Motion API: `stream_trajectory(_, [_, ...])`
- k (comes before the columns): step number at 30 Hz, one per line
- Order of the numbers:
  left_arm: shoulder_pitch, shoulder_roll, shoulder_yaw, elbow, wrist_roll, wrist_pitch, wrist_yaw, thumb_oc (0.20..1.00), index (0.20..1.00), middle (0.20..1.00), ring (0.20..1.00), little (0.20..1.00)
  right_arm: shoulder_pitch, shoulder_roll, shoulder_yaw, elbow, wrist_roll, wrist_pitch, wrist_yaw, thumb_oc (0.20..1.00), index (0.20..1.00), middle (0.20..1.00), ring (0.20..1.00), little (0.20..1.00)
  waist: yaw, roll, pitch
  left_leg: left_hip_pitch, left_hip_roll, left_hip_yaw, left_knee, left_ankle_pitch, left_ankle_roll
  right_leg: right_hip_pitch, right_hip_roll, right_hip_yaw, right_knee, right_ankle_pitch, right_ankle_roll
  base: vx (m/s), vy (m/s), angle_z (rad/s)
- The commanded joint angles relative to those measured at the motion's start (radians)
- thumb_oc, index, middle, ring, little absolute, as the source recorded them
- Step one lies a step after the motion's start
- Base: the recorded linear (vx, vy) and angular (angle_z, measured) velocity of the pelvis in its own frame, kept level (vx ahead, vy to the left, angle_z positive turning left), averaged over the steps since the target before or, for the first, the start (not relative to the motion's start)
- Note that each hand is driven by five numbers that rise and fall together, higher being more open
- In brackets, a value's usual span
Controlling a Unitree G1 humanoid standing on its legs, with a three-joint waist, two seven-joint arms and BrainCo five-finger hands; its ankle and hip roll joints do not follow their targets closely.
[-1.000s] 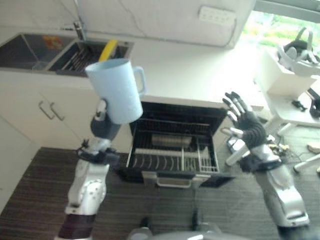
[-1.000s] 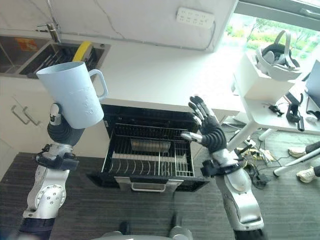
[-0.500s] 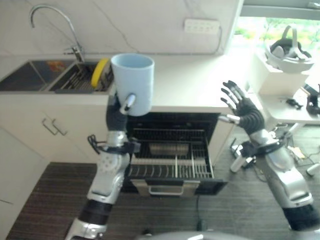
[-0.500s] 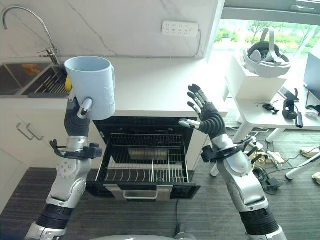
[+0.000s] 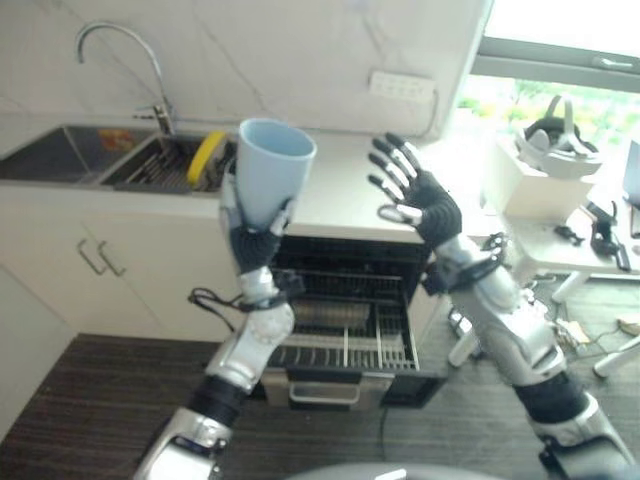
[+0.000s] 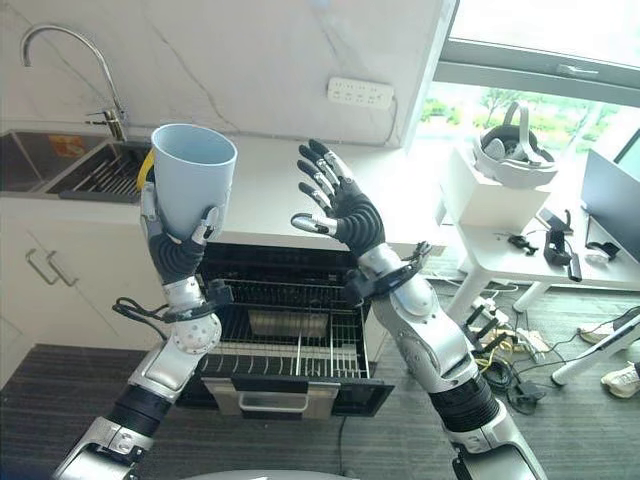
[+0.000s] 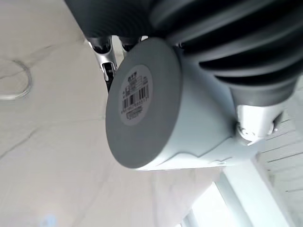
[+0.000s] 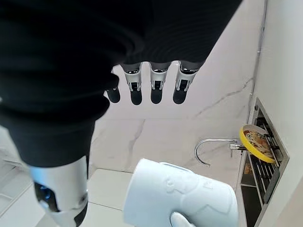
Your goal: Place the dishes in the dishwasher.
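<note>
Up swings the right hand (image 6: 345, 212), fingers spread, beside the pale blue plastic mug (image 6: 190, 178) gripped by the left hand (image 6: 180, 250); open dishwasher rack (image 6: 290, 345) waits, nothing loaded.

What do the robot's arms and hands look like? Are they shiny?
Yes, a bit. Both arms are smooth silver-grey shells with dark bands near the elbows. The left hand and right hand wear dark ribbed covers over the back and wrist. Their fingers are silver with dark tips, and each hand has a thumb set apart.
</note>
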Motion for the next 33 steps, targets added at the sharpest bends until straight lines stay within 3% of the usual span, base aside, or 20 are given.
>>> stream_trajectory(1, [-0.118, 0.021, -0.037, 0.023, 0.121, -0.019, 0.076, 0.2, 0.2, 0.2, 0.2, 0.2, -0.092, 0.011, -0.032, 0.019, 0.055, -0.029, -0.045, 1.0, 1.0, 1.0, 1.0, 1.0, 0.01, 0.006, 0.003, 0.028, 0.013, 0.046, 0.009, -0.119, 0.008, 0.09, -0.067, -0.035, 0.007, -0.119, 0.074, 0.04, -0.014, 0.02])
stream_trajectory(13, [-0.153, 0.025, -0.143, 0.057, 0.215, -0.034, 0.06, 0.2, 0.2, 0.2, 0.2, 0.2, -0.184, 0.064, 0.026, 0.092, 0.072, 0.011, -0.078, 1.0, 1.0, 1.0, 1.0, 1.0, 0.035, 0.004, -0.009, 0.032, 0.01, 0.03, 0.009, -0.128, 0.009, 0.1, -0.072, -0.049, 0.007, -0.121, 0.077, 0.01, -0.002, 0.02])
stream_trajectory(33, [-0.127, 0.029, -0.191, 0.048, 0.172, -0.02, 0.008, 0.2, 0.2, 0.2, 0.2, 0.2, -0.227, 0.097, 0.062, 0.034, 0.084, 0.0, -0.067, 1.0, 1.0, 1.0, 1.0, 1.0, 0.053, 0.005, 0.0, 0.025, 0.007, 0.016, 0.009, -0.127, 0.009, 0.1, -0.077, -0.059, 0.007, -0.12, 0.079, 0.0, -0.004, 0.02])
